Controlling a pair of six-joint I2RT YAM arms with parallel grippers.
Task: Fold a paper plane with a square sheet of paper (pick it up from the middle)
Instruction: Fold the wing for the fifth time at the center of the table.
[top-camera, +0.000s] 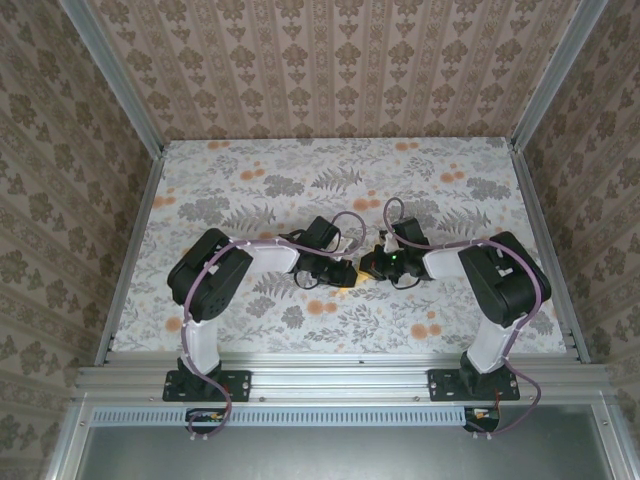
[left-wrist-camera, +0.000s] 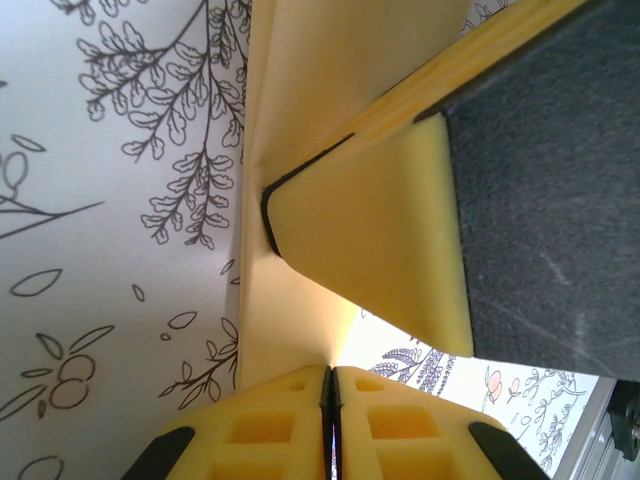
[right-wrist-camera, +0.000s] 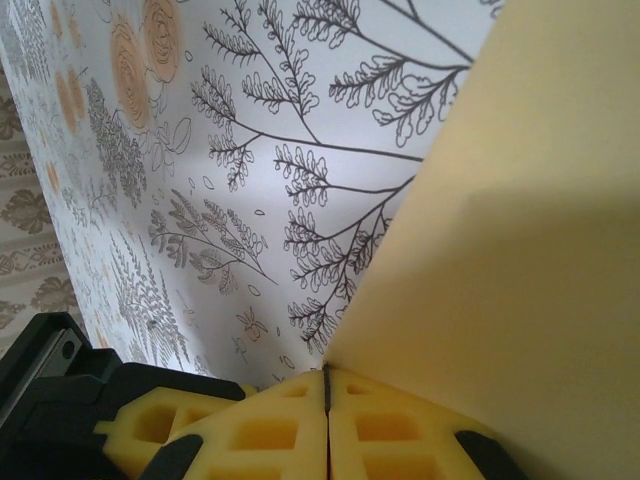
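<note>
Both arms meet over the middle of the table, with a sliver of yellow-orange paper (top-camera: 347, 281) showing between them. My left gripper (top-camera: 343, 272) and my right gripper (top-camera: 368, 266) almost touch. In the left wrist view the left gripper (left-wrist-camera: 331, 376) is shut on an edge of the folded paper (left-wrist-camera: 290, 320), and a yellow finger (left-wrist-camera: 380, 250) of the other gripper presses close above it. The right gripper (right-wrist-camera: 327, 376) is likewise shut on the paper (right-wrist-camera: 520, 220), which rises as a broad flap to the right. The arms hide the paper's full shape.
The floral tablecloth (top-camera: 330, 180) covers the table, with orange flower prints near the front (top-camera: 325, 307). Aluminium rails (top-camera: 340, 378) run along the near edge and up both sides. Patterned walls close the back and sides.
</note>
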